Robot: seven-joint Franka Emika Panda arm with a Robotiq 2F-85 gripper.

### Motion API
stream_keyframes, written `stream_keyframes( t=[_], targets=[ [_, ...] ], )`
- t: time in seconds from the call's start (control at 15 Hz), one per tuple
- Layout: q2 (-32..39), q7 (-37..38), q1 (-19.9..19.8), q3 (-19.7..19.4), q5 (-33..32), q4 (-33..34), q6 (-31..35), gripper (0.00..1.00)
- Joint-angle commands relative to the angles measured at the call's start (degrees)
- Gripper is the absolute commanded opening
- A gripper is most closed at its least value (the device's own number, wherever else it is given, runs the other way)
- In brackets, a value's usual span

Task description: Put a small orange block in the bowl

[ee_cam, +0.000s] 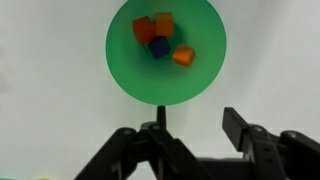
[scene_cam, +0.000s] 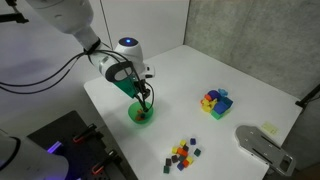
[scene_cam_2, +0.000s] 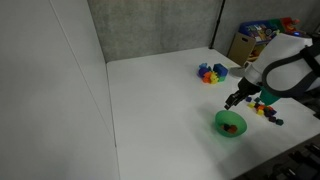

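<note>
Wrist view looks straight down into the green bowl, which holds an orange block, a blue cube and two red-orange cubes. The jaws hang over the bowl's edge, spread apart with nothing between them. In both exterior views the bowl sits on the white bench, near a scatter of small loose cubes.

Bright, even light washes the worktop almost featureless, with only faint shadows. Every view is soft and coarse; the wrist view is sharpest, the hand a dark unfocused silhouette.
</note>
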Motion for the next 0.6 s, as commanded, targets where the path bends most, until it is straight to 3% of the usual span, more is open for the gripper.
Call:
stream_keyframes(
  t=[0.0,0.07,0.27,0.53],
  targets=[
    [-6.06,7.59,5.15,-5.13,-1.53,-2.36,-1.77,0.93],
    [-7.53,9.49,6.29,-6.6,-2.34,-2.58,-2.66,0.99],
    [-12.7,15.3,8.53,-10.92,-7.72,-3.22,-6.59,1.0],
    [-19.77,15.86,6.58,-12.11,-12.68,-2.06,-18.73,1.0]
  ],
)
